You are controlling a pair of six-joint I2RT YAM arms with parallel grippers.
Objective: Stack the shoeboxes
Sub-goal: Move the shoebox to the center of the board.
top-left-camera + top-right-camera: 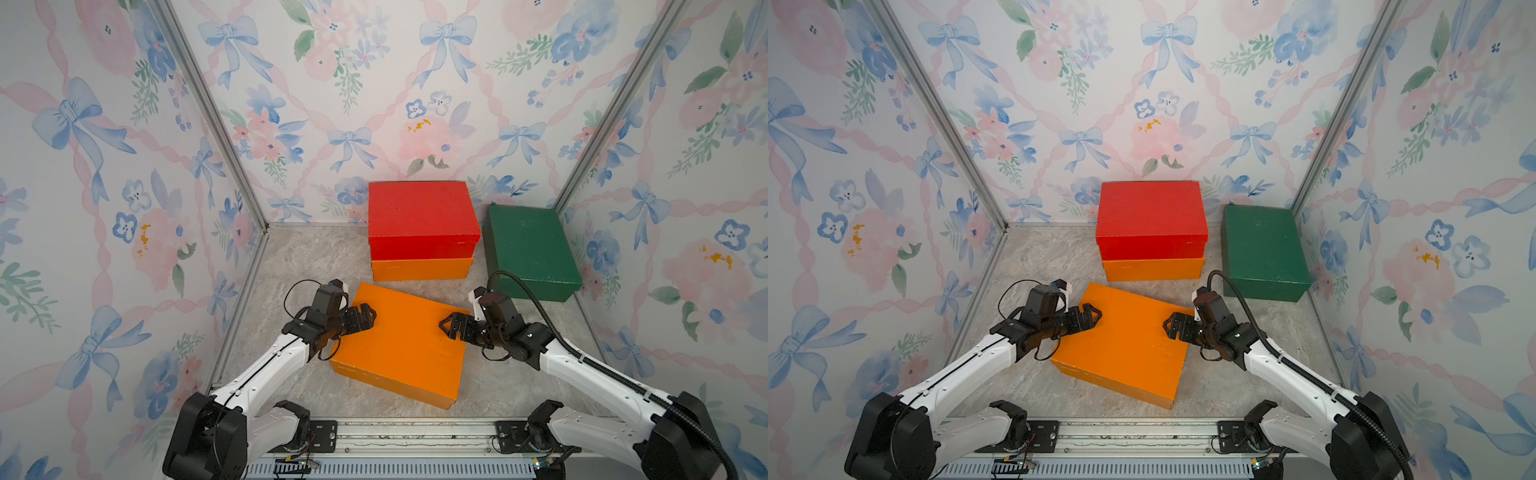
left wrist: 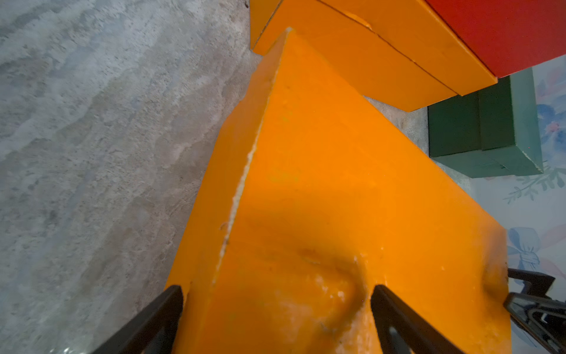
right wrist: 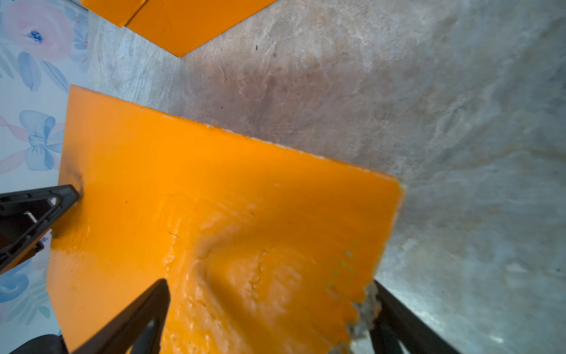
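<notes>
Left tool (image 1: pixel 365 316) and right tool (image 1: pixel 451 326), both spread wide, bracket the loose orange shoebox (image 1: pixel 401 345) from opposite sides.

That shoebox lies askew in the lower centre of both top views. It is too broad for one tool, so a two-sided press looks like the plan; it is not clear of the desk (image 1: pixel 299 266). In the wrist views each tool's jaws straddle a lid edge, apparently unclamped. Behind, in the upper centre, the red shoebox (image 1: pixel 419 212) already rests on the lower orange shoebox (image 1: pixel 419 269). The dark green shoebox (image 1: pixel 530 249) stands alone at right.
</notes>
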